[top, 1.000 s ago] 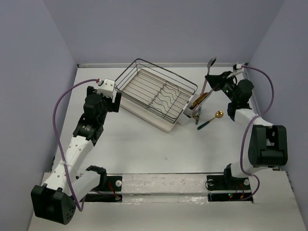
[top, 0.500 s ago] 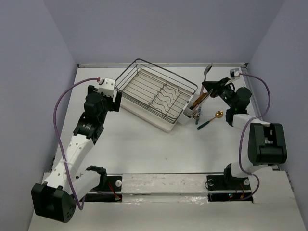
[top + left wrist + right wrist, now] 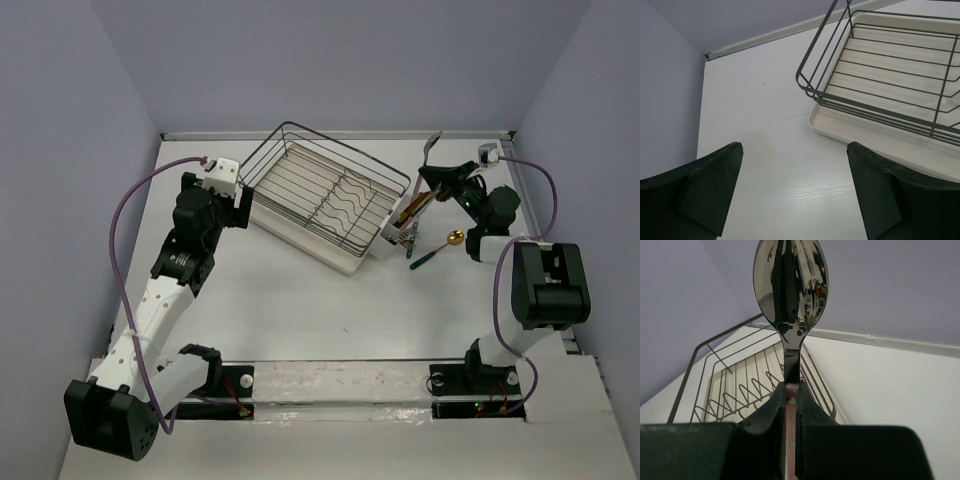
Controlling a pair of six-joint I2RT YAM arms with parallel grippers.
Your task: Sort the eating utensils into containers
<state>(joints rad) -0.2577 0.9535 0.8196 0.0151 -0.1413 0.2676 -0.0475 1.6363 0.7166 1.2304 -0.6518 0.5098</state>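
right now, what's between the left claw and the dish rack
Nothing. The left wrist view shows only bare white table between the open left claw and the near corner of the dish rack.

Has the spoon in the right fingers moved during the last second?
Yes. In the top view the spoon has shifted a little left and toward the near edge, closer to the right corner of the rack.
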